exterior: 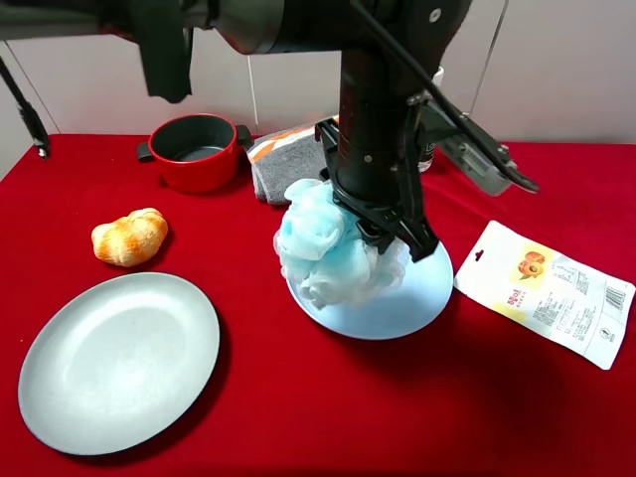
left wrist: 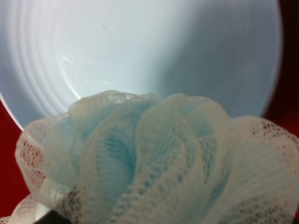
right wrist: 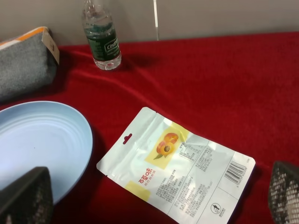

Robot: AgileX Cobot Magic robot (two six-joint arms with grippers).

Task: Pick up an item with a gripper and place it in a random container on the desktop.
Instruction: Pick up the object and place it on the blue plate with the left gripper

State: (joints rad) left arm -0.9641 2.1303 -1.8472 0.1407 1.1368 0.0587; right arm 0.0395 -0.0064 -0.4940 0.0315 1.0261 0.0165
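Exterior high view pretty much tells the story: the left gripper (exterior: 393, 234) reaches across the middle and sits over the light blue plate (exterior: 397, 308), with the bath pouf (exterior: 328, 248) bunched up under it. The jaws look clamped into the netting, so the gripper seems to be pinching the pouf, though the fingers themselves are mostly buried in the ruffles. The pouf's lower edge looks like it's still in the air above the left side of the plate, and part of it spills past the rim toward the red cloth (exterior: 298, 417).

Left wrist view backs that up – the pouf (left wrist: 154, 158) fills the foreground with the plate (left wrist: 140, 46) right behind it.

The right gripper (right wrist: 156, 191) is spread wide and holds nothing; it's held back out of the exterior view, facing the snack packet (right wrist: 177, 172) and the plate (right wrist: 42, 140).

So the step in hand looks like the placing part – pick done, item at the container. The next move probably calls for nudging the pouf more toward the plate's centre, then letting go and lifting straight up. Mesh likes to snag on fingers, so a slow retreat seems wise. The grey-green plate (exterior: 119, 358), bread roll (exterior: 129, 238) and red pot (exterior: 196, 151) sit well apart from all this.
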